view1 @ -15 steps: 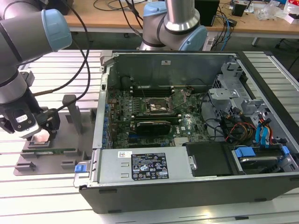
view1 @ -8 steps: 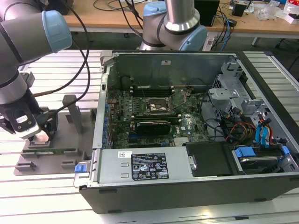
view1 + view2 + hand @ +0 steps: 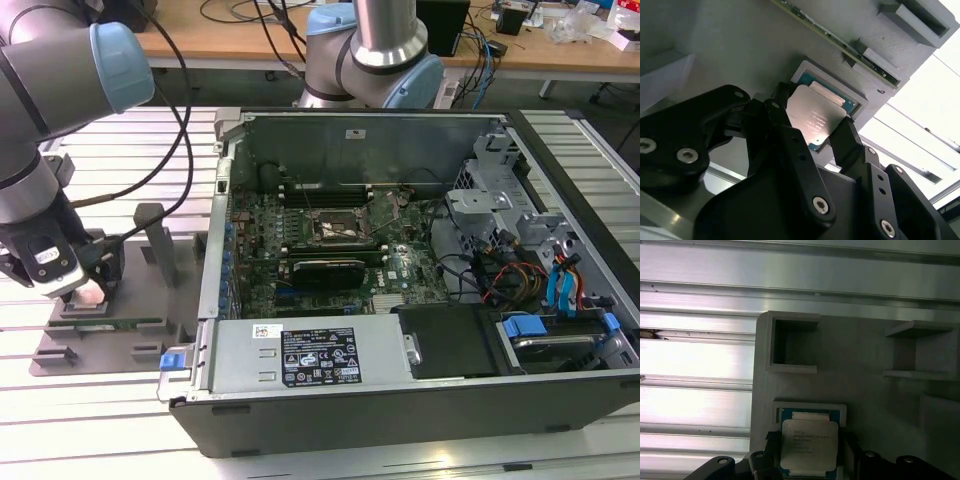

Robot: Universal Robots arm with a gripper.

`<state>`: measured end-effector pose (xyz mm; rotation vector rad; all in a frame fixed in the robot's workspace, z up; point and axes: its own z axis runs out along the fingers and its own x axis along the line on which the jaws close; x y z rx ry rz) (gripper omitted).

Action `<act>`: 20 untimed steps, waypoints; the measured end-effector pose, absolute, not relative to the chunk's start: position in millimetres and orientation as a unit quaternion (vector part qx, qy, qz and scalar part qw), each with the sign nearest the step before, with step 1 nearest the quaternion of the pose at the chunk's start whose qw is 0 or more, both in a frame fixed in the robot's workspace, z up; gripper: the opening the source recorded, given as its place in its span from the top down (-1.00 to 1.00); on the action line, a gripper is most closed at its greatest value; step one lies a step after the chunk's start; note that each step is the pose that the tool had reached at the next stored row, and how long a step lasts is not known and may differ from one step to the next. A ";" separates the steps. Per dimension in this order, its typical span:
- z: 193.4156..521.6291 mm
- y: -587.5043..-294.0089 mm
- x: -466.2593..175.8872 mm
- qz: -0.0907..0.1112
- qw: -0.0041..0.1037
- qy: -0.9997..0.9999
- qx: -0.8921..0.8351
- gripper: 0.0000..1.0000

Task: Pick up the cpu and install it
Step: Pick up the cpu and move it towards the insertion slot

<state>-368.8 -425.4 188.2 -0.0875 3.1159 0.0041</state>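
Black gripper right up close, narrowed down around the cpu, looks pinched on two opposite sides. Lying flat and square, dead centre in that grip, at its pocket in the gray holder, well apart from the computer case.

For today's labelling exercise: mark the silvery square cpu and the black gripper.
Silvery square cpu [image 3: 809,444]: first wrist view, middle of its top plate.
Black gripper [image 3: 812,117]: second wrist view, midway between its fingertips.
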 end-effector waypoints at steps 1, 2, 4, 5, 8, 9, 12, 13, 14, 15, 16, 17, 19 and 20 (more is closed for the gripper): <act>190.1 -425.3 -368.7 0.002 0.013 1.000 -0.028 -0.17; 192.0 -425.3 -368.7 0.001 0.012 1.000 -0.028 -0.17; 192.8 -425.4 -368.7 0.001 0.012 1.000 -0.028 -0.17; 192.8 -425.4 -368.8 0.001 0.012 1.000 -0.028 -0.17; 192.5 -425.3 -368.8 0.001 0.012 1.000 -0.028 -0.17; 192.4 -425.3 -368.8 0.001 0.012 1.000 -0.028 -0.17; 192.4 -425.4 -368.8 0.001 0.012 1.000 -0.028 -0.17; 192.4 -425.3 -368.8 0.001 0.012 1.000 -0.028 -0.17; 192.2 -425.4 -368.6 0.001 0.013 1.000 -0.028 -0.19; 192.0 -425.4 -368.4 0.001 0.013 1.000 -0.028 -0.19; 192.1 -425.4 -368.5 0.001 0.012 1.000 -0.028 -0.19; 192.2 -425.4 -368.8 0.001 0.012 1.000 -0.028 -0.32; 192.1 -425.4 -368.8 0.001 0.012 1.000 -0.028 -0.32; 191.9 -425.3 -368.9 0.001 0.012 1.000 -0.028 -0.32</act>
